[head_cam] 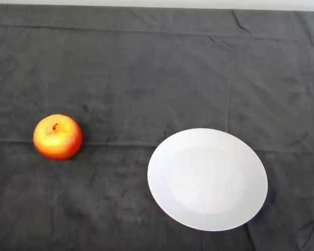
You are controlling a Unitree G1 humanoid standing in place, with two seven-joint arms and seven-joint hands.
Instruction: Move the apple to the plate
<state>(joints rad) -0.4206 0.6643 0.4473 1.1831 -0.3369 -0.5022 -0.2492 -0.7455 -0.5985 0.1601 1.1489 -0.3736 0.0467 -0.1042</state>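
Apple [57,137] first — it sits upright on the dark cloth [146,78] at our left, stem dimple facing up, well apart from the white plate [159,172], which lies to the right and a little nearer to us. Nothing has been carried over yet, so we judge the whole job still lies ahead. Our left hand does not show anywhere in the head view, so we cannot say whether it is wide, narrow or holding something. What worries us most is the fruit's shape: it is round and looks smooth, and we expect that a touch from the side rather than a proper grasp around it could set it rolling across the cloth, perhaps farther left toward the edge of what we can see. A weak hold could also let it slip on the way over, and a drop from any height might bounce it off the shallow plate, whose low rim would do little to stop a rolling thing. The cloth has creases and folds — one runs across between fruit and plate — but they look flat enough not to matter. We see no other things on the table, and nothing stands in the path between the two
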